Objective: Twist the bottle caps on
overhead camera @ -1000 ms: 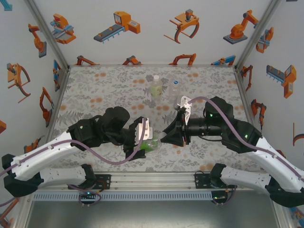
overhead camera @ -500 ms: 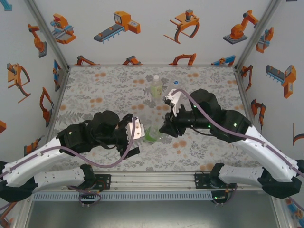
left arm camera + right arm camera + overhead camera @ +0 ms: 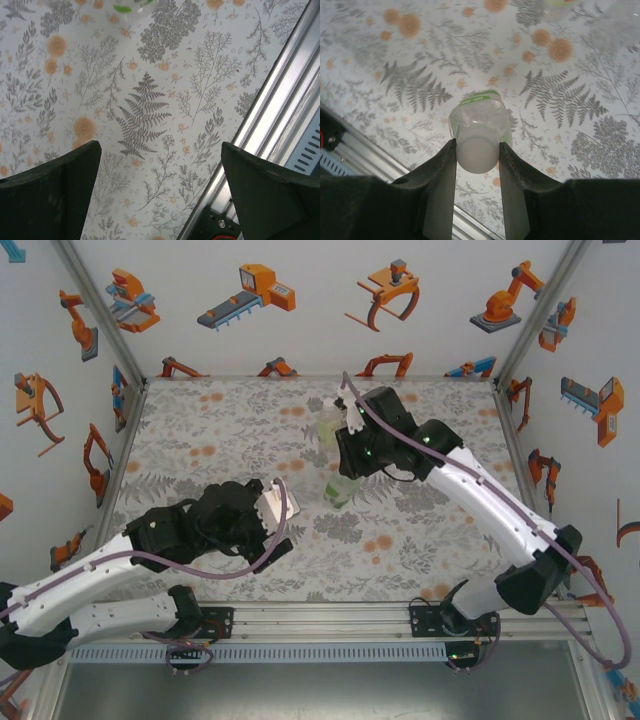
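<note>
while your left gripper (image 3: pixel 160 150) gaped wide and empty, your right gripper (image 3: pixel 476 149) clamped the round white plastic cap (image 3: pixel 476 156) of a clear green-labelled bottle (image 3: pixel 482 114).

Rear bottle (image 3: pixel 325 428) — behind the front bottle (image 3: pixel 339 491).

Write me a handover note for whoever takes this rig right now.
Left tool: open, empty, over the table near the front rail.
Right tool: shut on the white cap, which sits on the bright green-label bottle, mid-table.
Pale-label bottle stands at the far centre, by the right arm.
Done: that cap is on its neck; tightness unclear.
Left: set that bottle down, release, check every bottle's cap.
</note>
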